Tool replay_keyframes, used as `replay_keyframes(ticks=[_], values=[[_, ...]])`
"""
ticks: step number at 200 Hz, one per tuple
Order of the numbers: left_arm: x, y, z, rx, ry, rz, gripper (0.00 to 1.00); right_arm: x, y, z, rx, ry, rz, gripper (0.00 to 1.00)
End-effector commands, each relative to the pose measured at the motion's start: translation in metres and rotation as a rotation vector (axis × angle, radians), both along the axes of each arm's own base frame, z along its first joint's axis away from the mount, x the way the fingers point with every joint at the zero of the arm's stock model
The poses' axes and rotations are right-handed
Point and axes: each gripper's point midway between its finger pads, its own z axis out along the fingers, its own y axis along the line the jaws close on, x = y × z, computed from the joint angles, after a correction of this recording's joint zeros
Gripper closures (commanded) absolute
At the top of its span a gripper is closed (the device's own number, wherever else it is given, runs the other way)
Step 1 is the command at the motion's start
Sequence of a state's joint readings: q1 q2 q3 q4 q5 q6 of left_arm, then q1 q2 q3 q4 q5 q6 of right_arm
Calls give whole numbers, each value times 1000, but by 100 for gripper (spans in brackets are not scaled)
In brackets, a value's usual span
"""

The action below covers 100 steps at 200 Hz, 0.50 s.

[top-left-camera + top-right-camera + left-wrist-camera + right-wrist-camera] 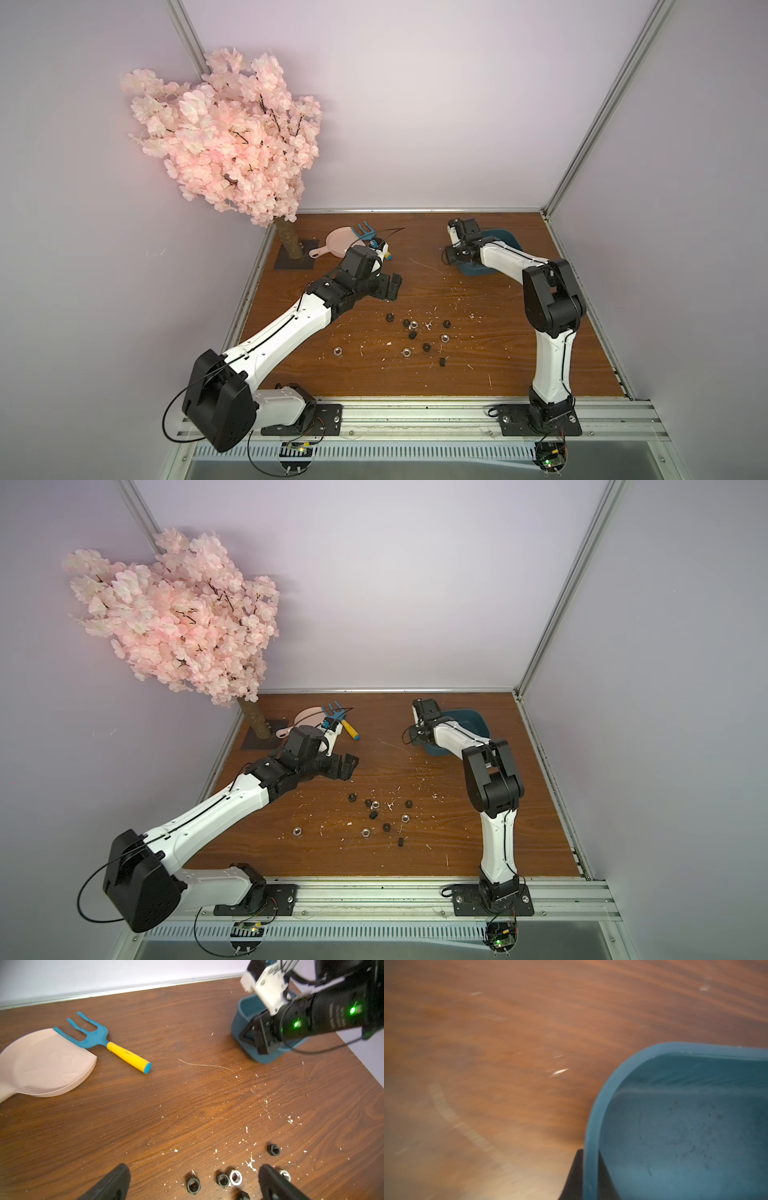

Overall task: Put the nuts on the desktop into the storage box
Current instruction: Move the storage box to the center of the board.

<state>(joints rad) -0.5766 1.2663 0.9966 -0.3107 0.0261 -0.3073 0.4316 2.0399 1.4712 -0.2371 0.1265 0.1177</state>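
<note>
We found the right gripper (590, 1174) pinching the rim of the teal storage box (598, 1105), one finger inside and one outside, near the far right corner of the desktop (498, 365). The left gripper (193, 1167) hung spread wide above the nuts (426, 345), black and silver, which lay scattered mid-desktop, toward its near edge.
</note>
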Motion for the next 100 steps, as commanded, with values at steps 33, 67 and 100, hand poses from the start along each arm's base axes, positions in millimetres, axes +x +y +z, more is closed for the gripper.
replay_keyframes(ticks=[33,67,100], values=[[7,51,-3,-86,22,179,0,-58,119,29,116,-59,55,100],[6,62,1,-124,3,234,0,-71,156,30,173,-33,97,92],[4,63,4,-147,-4,246,0,-90,178,45,256,-17,179,76]])
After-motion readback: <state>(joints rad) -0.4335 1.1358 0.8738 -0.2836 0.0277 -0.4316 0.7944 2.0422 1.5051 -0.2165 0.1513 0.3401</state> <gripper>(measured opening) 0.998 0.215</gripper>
